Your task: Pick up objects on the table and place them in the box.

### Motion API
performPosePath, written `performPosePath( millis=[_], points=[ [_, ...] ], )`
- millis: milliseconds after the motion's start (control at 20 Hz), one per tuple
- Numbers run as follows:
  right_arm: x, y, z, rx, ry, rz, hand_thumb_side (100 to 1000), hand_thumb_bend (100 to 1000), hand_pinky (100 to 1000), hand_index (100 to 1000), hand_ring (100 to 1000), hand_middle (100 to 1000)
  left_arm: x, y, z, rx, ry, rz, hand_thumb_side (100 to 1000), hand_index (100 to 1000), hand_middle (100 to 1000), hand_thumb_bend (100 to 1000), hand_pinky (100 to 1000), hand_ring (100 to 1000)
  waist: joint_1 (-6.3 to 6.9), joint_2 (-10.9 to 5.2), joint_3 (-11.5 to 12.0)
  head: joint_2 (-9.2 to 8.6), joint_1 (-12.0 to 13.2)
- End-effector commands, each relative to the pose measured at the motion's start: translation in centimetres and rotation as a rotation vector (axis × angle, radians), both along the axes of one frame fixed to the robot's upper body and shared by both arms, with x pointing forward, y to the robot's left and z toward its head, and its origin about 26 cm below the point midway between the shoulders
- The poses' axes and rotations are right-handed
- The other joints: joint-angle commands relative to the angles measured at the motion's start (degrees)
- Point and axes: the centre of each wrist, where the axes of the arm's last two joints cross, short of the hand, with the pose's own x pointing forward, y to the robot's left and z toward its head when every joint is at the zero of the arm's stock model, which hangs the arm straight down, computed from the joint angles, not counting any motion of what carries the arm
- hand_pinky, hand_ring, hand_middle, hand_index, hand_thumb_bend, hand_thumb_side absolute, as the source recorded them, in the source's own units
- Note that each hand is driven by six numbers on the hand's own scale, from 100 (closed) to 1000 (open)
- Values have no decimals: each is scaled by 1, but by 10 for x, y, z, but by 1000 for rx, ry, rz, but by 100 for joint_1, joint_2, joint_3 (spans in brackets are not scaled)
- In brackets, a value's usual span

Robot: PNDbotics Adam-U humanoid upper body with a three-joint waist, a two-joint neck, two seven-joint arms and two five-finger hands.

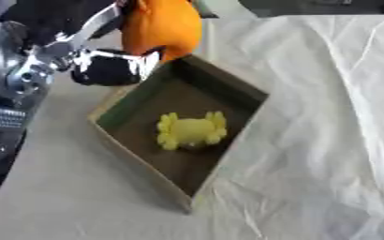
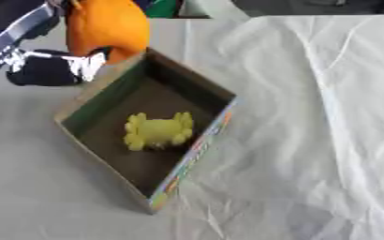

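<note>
The box [image 1: 225,123] is an open rectangular cardboard tray with a dark, matte interior and pale raw edges. It lies askew on the table: its long axis runs from 1 o'clock to 7 o'clock, with one corner toward 6 o'clock. The right eye view shows coloured print on its outer right wall.

Inside the box, near the middle of the floor, sits a yellow toy [image 1: 192,131]. It is rounded and soft-looking, with small lobes at both sides; its wider axis runs roughly 9 to 3 o'clock.

The left hand [image 1: 105,65], black with silver links, enters from 10 o'clock. Its fingers are curled round an orange object [image 1: 162,27], smooth, bulbous and matte. The object's long axis is near vertical in the view, 12 to 6 o'clock, and its lower end is at the box's far corner at 12 o'clock; contact with the rim cannot be determined.

A white cloth [image 1: 326,117], creased and wrinkled, covers the table from 1 to 6 o'clock.
</note>
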Motion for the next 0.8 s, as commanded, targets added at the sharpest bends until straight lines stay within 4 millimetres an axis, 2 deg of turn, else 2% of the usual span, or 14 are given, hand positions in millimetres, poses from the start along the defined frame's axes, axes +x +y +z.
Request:
performPosePath(
  millis=[50,400,800],
  points=[
    [-4,-1,9,-20,-30,1,442,100,695,697,540,465,2,-5,-3,55,-1,-5,270,520,434,100,267,484,-13,-78,-7,-34,8],
    [-4,-1,8,-18,-28,0,440,100,696,697,540,464,14,-15,-27,222,89,-11,246,571,474,100,349,539,-35,-45,-15,-97,-7],
    [-5,-2,7,-17,-23,0,440,100,697,697,539,463,20,-21,-38,387,170,-21,225,713,597,100,482,650,-53,-32,-24,-126,10]
  ],
)
